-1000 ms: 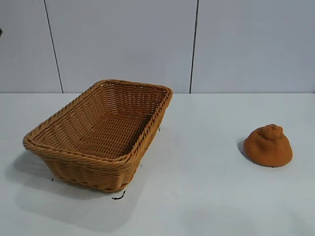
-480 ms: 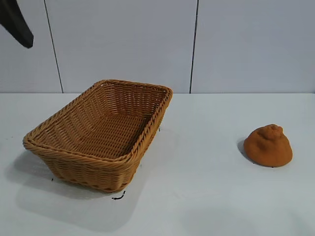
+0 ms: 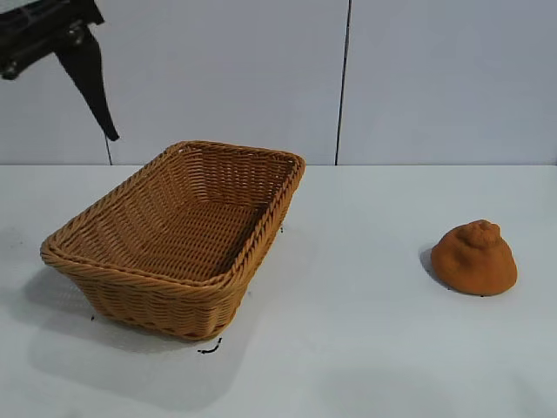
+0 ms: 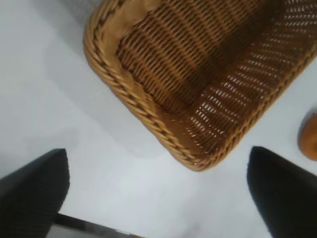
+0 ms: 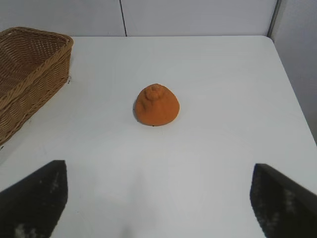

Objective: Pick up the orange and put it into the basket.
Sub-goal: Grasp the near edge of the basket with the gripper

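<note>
The orange (image 3: 474, 259), a knobby orange-brown dome, sits on the white table at the right, well apart from the basket (image 3: 139, 277), a tan wicker rectangle at the left with nothing in it. My left gripper (image 4: 157, 153) hangs open and empty high above the basket's near left end; one dark finger (image 3: 94, 87) shows at the top left of the exterior view. The left wrist view looks down on the basket's rim (image 4: 129, 91) and a sliver of the orange (image 4: 309, 141). My right gripper (image 5: 158, 166) is open and empty, short of the orange (image 5: 156, 105), and is outside the exterior view.
A grey panelled wall (image 3: 218, 78) stands behind the table. The table's side edge (image 5: 292, 99) runs past the orange in the right wrist view, with the basket (image 5: 34, 74) on the other side. A small black mark (image 3: 209, 348) lies before the basket.
The left arm has come into the exterior view from the top left and moved down and rightward. The basket and the orange have not moved.
</note>
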